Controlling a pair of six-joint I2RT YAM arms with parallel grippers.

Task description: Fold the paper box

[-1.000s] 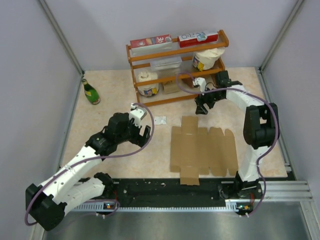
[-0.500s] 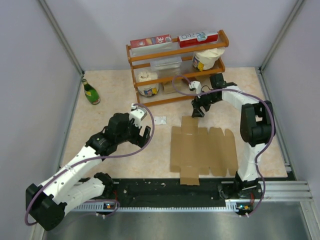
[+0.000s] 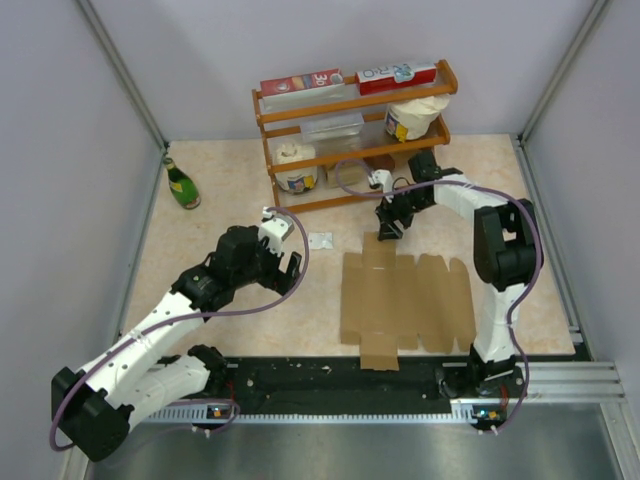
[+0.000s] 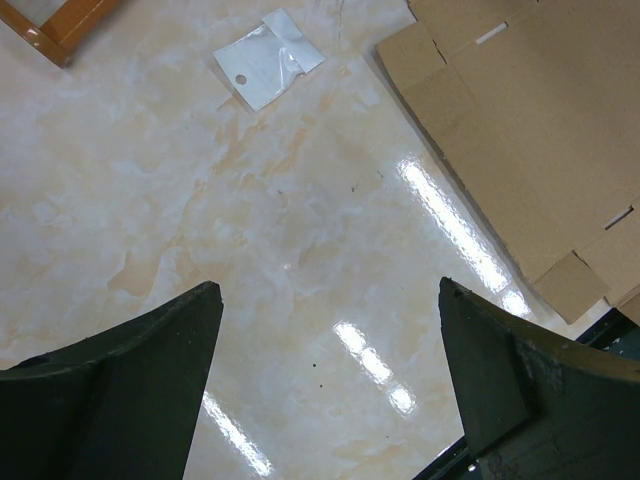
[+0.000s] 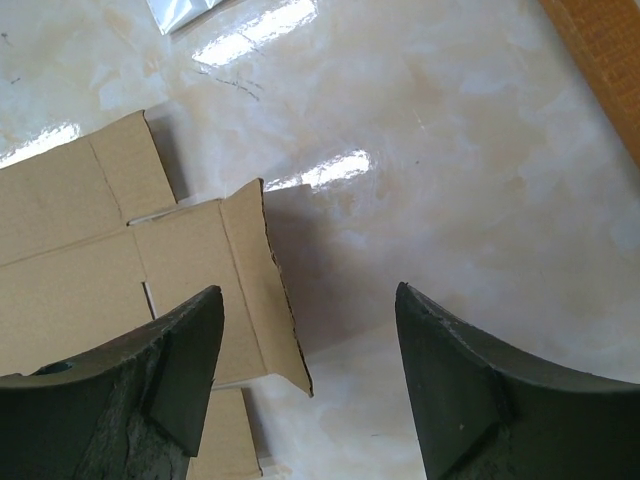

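1. At the far left a green glass bottle (image 3: 182,184) stands on the pale marbled table (image 3: 230,200), well apart from the work; it seems to play no part.
2. The left gripper (image 3: 288,264) hovers over bare tabletop to the left of the cardboard; its claw is released, spread wide and empty; it appears parked within reach of the sheet's left edge.
3. A small white crumpled scrap (image 3: 320,240) lies near the left gripper, untouched.
4. An orange wooden rack (image 3: 350,105) holding jars and red cartons stands at the back.
5. The paper box (image 3: 405,300), a flat plain brown die-cut cardboard sheet, lies unfolded right of centre, near the front edge; no fold is made yet.
6. The right gripper (image 3: 386,228) reaches down at the sheet's far edge; its claw is released, the jaws apart on either side of the slightly raised far flap (image 5: 250,270); nothing is clamped; it seems placed to pinch that flap and start the first fold.
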